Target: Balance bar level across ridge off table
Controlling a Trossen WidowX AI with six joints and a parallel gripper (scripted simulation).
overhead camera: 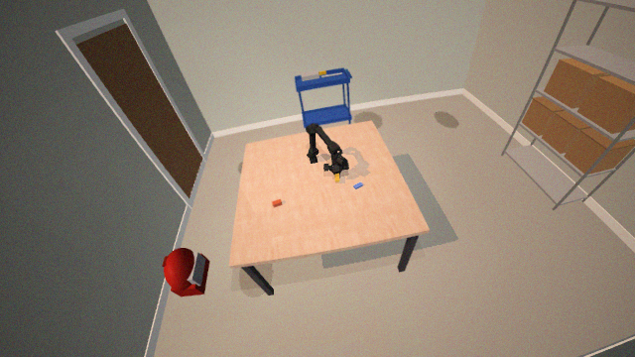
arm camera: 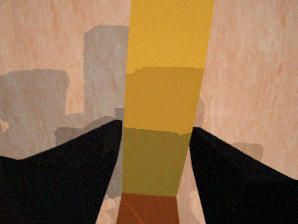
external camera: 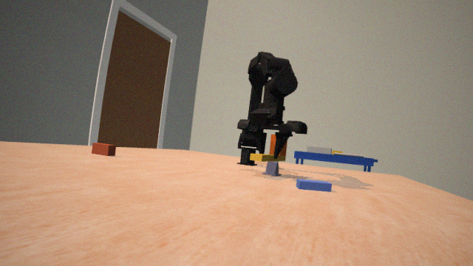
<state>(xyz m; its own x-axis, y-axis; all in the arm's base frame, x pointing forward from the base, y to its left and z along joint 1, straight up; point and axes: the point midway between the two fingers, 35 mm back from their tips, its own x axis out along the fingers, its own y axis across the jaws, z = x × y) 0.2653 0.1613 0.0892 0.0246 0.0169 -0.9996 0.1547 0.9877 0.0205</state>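
Gripper (arm camera: 157, 131) fingers stand closed against both sides of the yellow bar (arm camera: 169, 43), gripping it. No brand, label or writing can be read in any view.

The exterior view alone shows height: the bar (external camera: 260, 157) lies on top of the small grey-blue ridge (external camera: 273, 168), close to level, with both ends off the table (external camera: 148, 207). The ridge itself is hidden in the wrist view, where the bar runs from 6 o'clock up to 12 o'clock between the black fingers, over layered shadows on the wood. An orange-brown surface shows under the bar's near end there; what it belongs to I cannot tell.

Only the top view gives the layout. From the gripper (overhead camera: 337, 177), a blue block (overhead camera: 358, 185) lies near at 4 o'clock, an orange-red block (overhead camera: 277, 202) well apart at 8 o'clock, and a blue cart (overhead camera: 327, 81) stands off the table at 12 o'clock. A red object (overhead camera: 180, 270) sits on the floor by the table's 7 o'clock corner.
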